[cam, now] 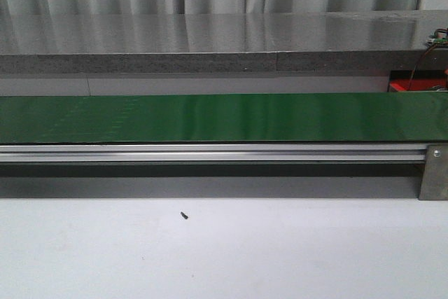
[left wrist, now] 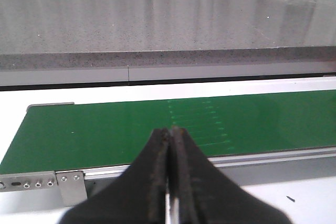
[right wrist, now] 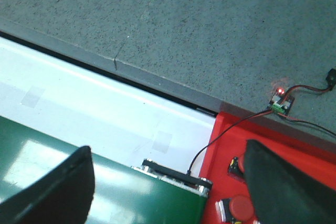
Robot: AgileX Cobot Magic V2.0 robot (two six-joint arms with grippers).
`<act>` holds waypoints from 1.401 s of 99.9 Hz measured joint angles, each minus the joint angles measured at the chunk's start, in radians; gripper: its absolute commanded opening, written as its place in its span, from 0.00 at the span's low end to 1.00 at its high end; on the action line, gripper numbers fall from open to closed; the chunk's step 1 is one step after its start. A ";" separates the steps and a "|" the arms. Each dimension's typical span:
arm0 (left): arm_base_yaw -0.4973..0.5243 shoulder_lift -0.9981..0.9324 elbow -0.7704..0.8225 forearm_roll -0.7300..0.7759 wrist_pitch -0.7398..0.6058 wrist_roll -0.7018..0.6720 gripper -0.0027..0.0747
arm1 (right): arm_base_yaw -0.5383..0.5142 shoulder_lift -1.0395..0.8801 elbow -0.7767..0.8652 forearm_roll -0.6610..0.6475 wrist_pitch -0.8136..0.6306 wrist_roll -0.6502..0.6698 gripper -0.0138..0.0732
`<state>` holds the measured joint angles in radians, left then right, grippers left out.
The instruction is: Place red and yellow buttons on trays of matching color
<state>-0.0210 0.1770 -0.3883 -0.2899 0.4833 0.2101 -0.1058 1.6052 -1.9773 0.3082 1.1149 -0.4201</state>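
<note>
Green belt bare in front, red buttons lying on the red tray.
Front view: the green belt crosses mid-frame over a metal rail; a red tray corner peeks at the right edge. Left wrist view: the left gripper is clenched on nothing, low centre over the belt. Right wrist view: the right gripper is spread wide at the lower edge; two red buttons sit on the tray at lower right, near a small circuit board.
</note>
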 measured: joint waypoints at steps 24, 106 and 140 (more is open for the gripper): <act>0.000 0.000 0.000 0.000 0.000 0.000 0.01 | 0.002 -0.330 0.417 -0.038 -0.142 0.004 0.83; 0.000 0.000 0.000 0.000 0.000 0.000 0.01 | 0.002 -1.194 1.401 -0.039 -0.333 0.080 0.15; 0.000 0.000 0.000 0.000 0.000 0.000 0.01 | 0.002 -1.200 1.401 -0.039 -0.333 0.082 0.08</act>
<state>-0.0210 0.1770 -0.3883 -0.2899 0.4833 0.2101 -0.1038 0.4055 -0.5760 0.2689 0.7824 -0.3382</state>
